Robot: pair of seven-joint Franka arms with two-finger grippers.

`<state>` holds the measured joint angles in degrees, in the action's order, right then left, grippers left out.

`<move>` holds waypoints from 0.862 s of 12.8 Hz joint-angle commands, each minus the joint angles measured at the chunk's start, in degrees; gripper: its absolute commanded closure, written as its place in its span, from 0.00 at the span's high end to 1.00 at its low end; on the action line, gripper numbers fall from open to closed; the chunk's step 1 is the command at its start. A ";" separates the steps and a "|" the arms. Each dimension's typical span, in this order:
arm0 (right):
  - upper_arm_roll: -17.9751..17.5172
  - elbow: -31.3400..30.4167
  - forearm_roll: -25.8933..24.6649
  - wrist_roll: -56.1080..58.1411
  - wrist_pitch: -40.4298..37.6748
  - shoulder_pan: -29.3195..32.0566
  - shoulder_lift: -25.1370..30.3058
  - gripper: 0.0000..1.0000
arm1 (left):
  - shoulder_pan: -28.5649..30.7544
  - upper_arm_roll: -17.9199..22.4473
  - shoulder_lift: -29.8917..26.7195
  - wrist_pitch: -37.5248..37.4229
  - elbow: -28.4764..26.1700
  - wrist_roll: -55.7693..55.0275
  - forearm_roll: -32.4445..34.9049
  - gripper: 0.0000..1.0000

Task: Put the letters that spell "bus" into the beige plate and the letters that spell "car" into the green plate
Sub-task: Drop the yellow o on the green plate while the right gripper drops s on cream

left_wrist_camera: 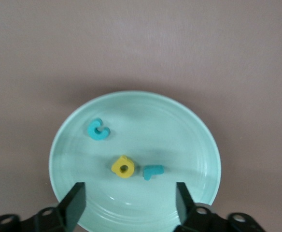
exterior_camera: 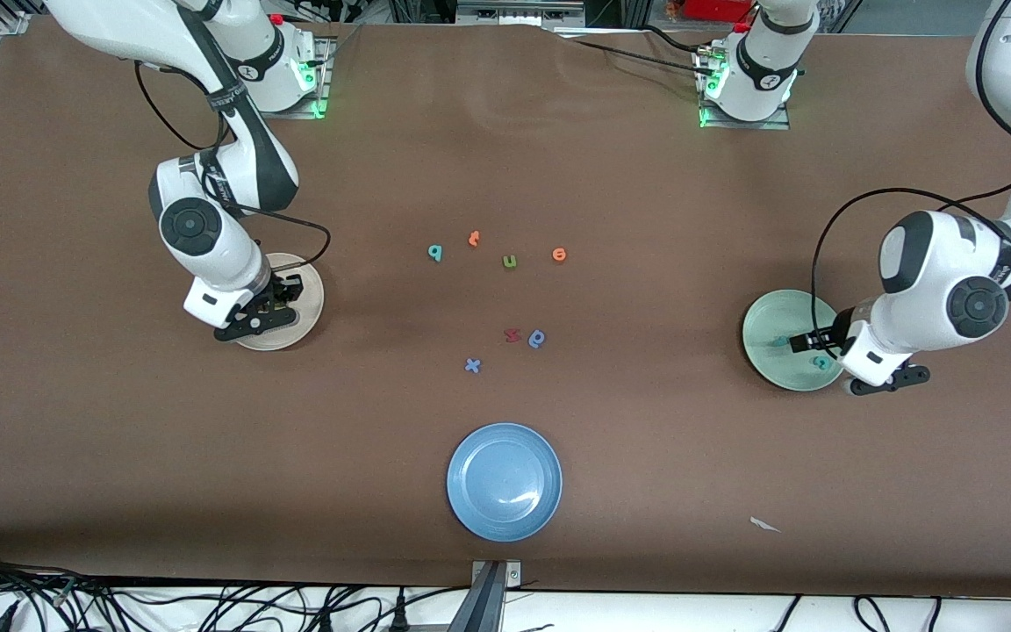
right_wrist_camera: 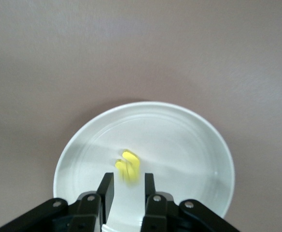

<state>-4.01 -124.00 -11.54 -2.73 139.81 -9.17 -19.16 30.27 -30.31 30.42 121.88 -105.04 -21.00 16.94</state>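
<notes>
Counting from the camera's edge outward: one glossy blue plate (exterior_camera: 490,452), round and shallow, lying between the two grippers' ends of the table. Next, three small foam letters close together: a blue x (exterior_camera: 472,365), a red letter (exterior_camera: 512,334) and a blue rounded letter (exterior_camera: 538,338).

Level with these, toward the table's ends, two more plates. Left gripper (left_wrist_camera: 130,188) hanging straight down from a bent arm over the green plate (left_wrist_camera: 179,125), fingers (left_wrist_camera: 76,198) spread wide, gripping nothing. Directly under it in that smooth mint dish, three letters: a teal c (left_wrist_camera: 98,129) apart from the others, and a yellow a (left_wrist_camera: 123,167) just beside a teal r (left_wrist_camera: 153,171).

Right gripper (right_wrist_camera: 129,176) pointing down over the beige plate (right_wrist_camera: 189,140), fingers (right_wrist_camera: 107,186) only narrowly parted. Just off their tips, one yellow letter (right_wrist_camera: 128,166), too blurred to read, over the plate's middle and not pinched.

Farthest out, midway between the grippers, four more letters in a loose row: one teal letter (exterior_camera: 435,253), one olive-green u (exterior_camera: 510,261), two orange letters (exterior_camera: 473,238).
</notes>
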 commanded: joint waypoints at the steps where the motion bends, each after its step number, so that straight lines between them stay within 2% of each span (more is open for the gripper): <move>1: -0.65 -3.97 0.99 1.32 3.18 1.00 2.19 0.70 | 0.23 -1.41 -2.03 -5.58 4.03 0.26 0.72 1.00; 3: -0.65 -3.88 0.99 0.36 3.10 1.09 2.19 0.86 | 0.23 -2.21 -2.03 -8.75 8.25 0.17 0.63 1.00; 6: -1.44 -3.71 0.99 -5.42 2.92 0.91 2.19 0.86 | 0.32 -3.79 -3.08 -13.32 14.14 0.17 0.63 1.00; 9: -7.31 -3.53 0.91 -18.23 3.18 0.56 1.67 0.86 | 0.32 -5.54 -4.05 -18.59 20.03 0.17 0.63 1.00; 11: -10.48 -3.27 0.91 -26.50 3.53 -0.75 1.05 0.86 | 0.40 -5.90 -4.93 -20.62 20.57 0.34 0.63 1.00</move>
<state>-12.08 -126.18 -11.25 -22.79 142.40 -9.26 -18.70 30.26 -35.52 26.38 103.65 -85.28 -21.03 16.94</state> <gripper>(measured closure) 0.137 0.000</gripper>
